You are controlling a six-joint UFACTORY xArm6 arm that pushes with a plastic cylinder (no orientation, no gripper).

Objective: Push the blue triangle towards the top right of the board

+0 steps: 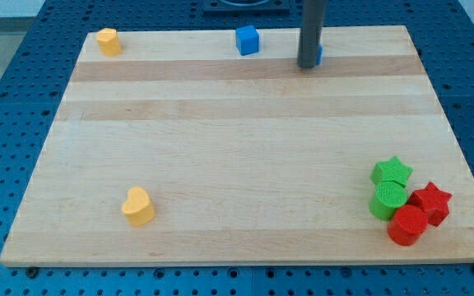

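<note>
The blue triangle (318, 55) is almost wholly hidden behind my rod near the view's top, right of centre; only a thin blue sliver shows at the rod's right side. My tip (308, 65) rests on the board touching or just in front of that block, on its left. A blue cube (247, 39) stands apart to the left along the top edge.
A yellow block (109, 41) sits at the top left corner and a yellow heart (138, 206) at the bottom left. At the bottom right cluster a green star (392, 172), a green cylinder (388, 200), a red star (431, 202) and a red cylinder (407, 225). The wooden board's (237, 131) top edge is close behind the tip.
</note>
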